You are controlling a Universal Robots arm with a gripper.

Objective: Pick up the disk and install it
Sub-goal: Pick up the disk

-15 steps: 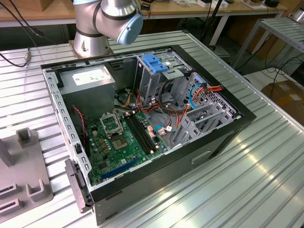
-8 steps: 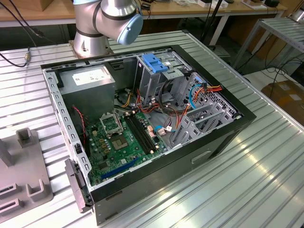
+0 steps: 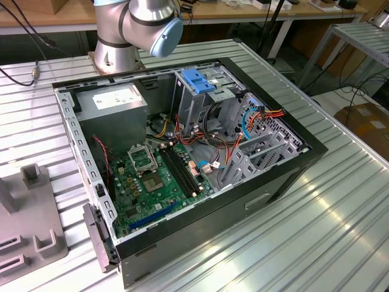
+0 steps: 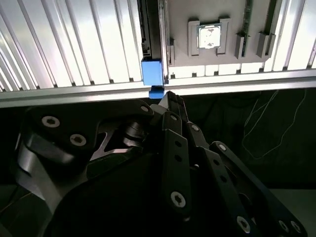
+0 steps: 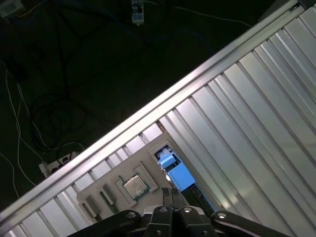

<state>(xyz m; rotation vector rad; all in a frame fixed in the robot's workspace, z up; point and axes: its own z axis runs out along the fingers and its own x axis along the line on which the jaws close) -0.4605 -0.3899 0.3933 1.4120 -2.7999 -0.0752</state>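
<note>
The fingers point(image 4: 168, 100) are pressed together, gripping nothing. Just beyond their tips, the disk point(image 4: 151, 71) stands on edge in a grey holder point(image 4: 180, 29) on the desk point(image 4: 74, 49).

Ribbed aluminium worktop point(image 3: 340, 231) gleaming, bright streaks all over! Computer case point(image 3: 273, 191): satin black outside, bare dull metal within. Green circuit board point(image 3: 152, 182), glossy. Grey holder point(image 3: 36, 240), matt plastic. In the second wrist view the hand point(image 4: 168, 98) is matt black with shiny screw heads, and the disk point(image 4: 152, 69) shows smooth blue plastic.
</note>
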